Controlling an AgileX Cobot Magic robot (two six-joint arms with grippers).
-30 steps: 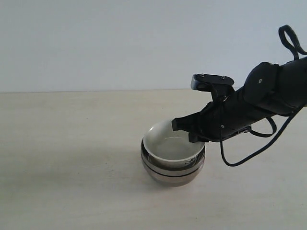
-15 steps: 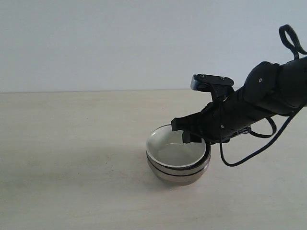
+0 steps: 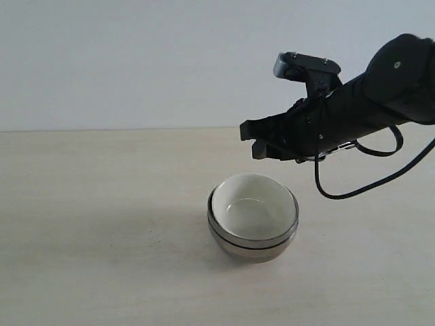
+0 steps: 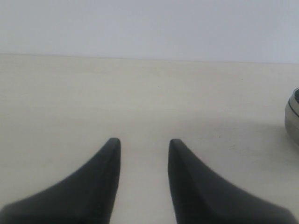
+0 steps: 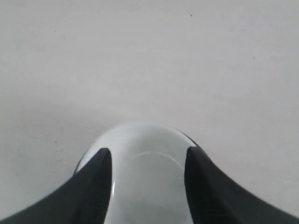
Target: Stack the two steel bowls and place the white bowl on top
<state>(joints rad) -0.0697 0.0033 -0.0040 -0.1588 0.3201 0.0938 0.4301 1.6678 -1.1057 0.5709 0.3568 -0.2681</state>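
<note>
The two steel bowls sit nested one in the other on the table, and the white bowl rests inside the upper one. My right gripper hangs open above the stack's far rim, touching nothing. Through the right wrist view the white bowl shows below, between the open right gripper fingers. My left gripper is open over bare table, and the stack's steel edge shows off to one side of that view.
The pale wooden table stretches around the stack, with a plain white wall behind. A black cable loops under my right arm.
My right gripper has opened, let go of the white bowl and risen above the stack. The white bowl has settled level into the steel bowls, and the stack sits slightly further right.
</note>
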